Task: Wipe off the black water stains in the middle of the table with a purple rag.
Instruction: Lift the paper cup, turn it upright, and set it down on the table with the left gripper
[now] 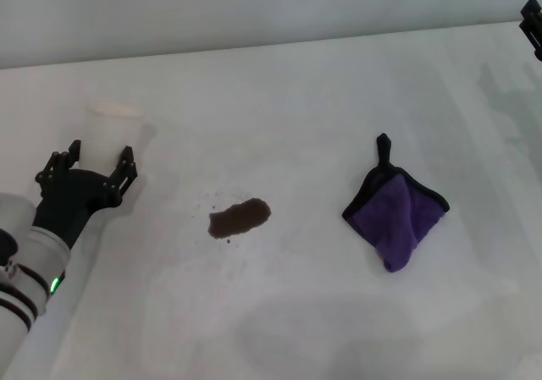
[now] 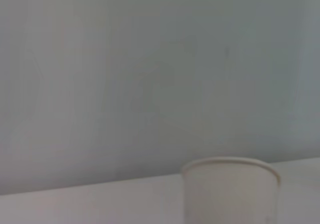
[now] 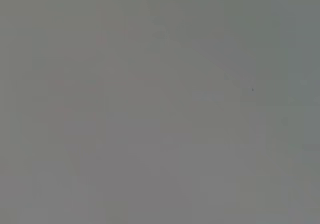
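From the head camera, the black water stains (image 1: 240,218) lie as one oblong blotch with a few specks near the middle of the table (image 1: 279,321), untouched. The purple rag (image 1: 395,217) sits crumpled and folded well to the right of the stains, its black loop tab pointing away from the robot, with nothing holding it. The left gripper (image 1: 96,165) stands at the left side of the table, its fingers spread wide on either side of a white paper cup (image 1: 111,132); they seem to stand beside the cup rather than clamp it, though contact cannot be settled from this angle. Only a dark sliver of the right gripper (image 1: 532,24) shows at the far right edge, high above the rag, and it is open.

The left wrist camera shows only the paper cup's rim (image 2: 230,166) close in front, against a plain wall; none of that arm's fingers appear.

The right wrist camera shows a flat grey field, nothing to read.

By my judgement the wiping has not begun: the step in hand is taking hold of the paper cup with the left gripper. The next move calls for the left gripper to close its fingers on the cup.
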Robot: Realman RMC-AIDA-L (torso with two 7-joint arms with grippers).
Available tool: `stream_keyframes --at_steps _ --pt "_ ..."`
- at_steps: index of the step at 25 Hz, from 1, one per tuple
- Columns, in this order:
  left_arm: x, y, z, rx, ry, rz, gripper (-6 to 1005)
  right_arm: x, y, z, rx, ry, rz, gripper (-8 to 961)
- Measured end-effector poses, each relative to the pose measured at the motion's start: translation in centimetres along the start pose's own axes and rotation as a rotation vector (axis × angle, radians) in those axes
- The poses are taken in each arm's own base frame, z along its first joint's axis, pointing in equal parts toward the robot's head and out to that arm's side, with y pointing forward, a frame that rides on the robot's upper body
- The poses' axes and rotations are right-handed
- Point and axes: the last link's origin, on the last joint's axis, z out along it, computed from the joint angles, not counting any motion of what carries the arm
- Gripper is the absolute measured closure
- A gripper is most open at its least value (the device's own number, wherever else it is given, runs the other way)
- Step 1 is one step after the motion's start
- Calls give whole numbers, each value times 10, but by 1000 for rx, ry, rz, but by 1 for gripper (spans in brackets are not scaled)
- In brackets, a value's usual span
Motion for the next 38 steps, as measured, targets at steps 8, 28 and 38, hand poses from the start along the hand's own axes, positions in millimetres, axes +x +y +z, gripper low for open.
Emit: stream_keyframes --at_steps 8,28,38 --pt "-8 1 -6 7 -27 -10 247 0 0 0 1 1 0 158" --pt "-23 3 -23 20 -57 -27 248 0 0 0 2 0 2 159" --pt "-22 8 -18 -7 -82 -53 234 0 -1 -1 3 0 0 158"
